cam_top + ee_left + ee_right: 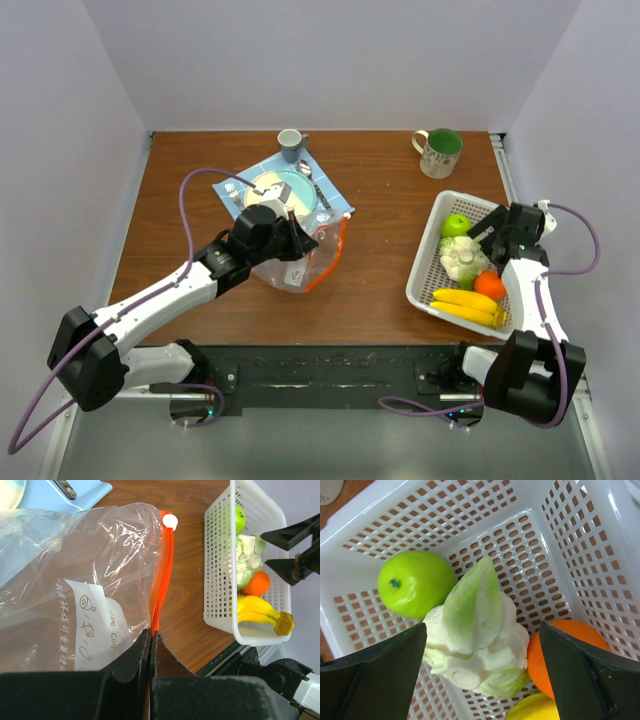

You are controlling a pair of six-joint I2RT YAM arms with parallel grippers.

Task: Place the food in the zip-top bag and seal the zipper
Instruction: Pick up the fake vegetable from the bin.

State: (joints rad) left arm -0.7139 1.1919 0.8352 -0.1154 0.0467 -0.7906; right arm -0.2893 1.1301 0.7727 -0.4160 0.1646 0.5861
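While the left gripper (151, 645) clamps the zipper (166, 570), the right gripper (482, 630) gapes over the cabbage (470, 595), with the apple (415, 582) far and the orange (570, 645) near crowding it.

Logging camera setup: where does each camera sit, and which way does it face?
Top external: above and behind the bases, looking down on the table; both arms show, left gripper at the zip-top bag, right gripper over the basket.
Left wrist: looks along its shut fingers, pinching the zipper, toward the basket.
Right wrist: looks down into the basket between its open fingers.
Shared: all three show the basket.
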